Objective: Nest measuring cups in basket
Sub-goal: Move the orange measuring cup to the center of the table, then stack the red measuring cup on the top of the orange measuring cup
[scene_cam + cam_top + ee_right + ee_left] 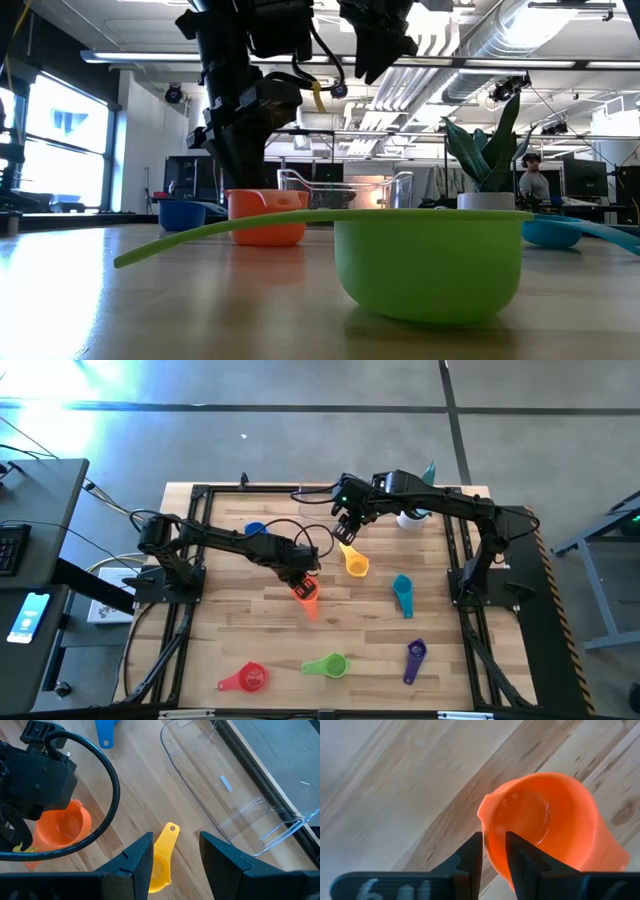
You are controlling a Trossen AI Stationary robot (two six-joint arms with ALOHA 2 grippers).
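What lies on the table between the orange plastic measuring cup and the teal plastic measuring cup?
In the high view, the yellow plastic measuring cup lies between the orange plastic measuring cup and the teal plastic measuring cup, slightly farther back.

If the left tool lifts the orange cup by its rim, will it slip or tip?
The orange cup looks like thin, glossy plastic, so probably light and somewhat slippery. The left tool straddles only the rim, so the cup may swing. Standing upright on its base, it seems unlikely to roll.
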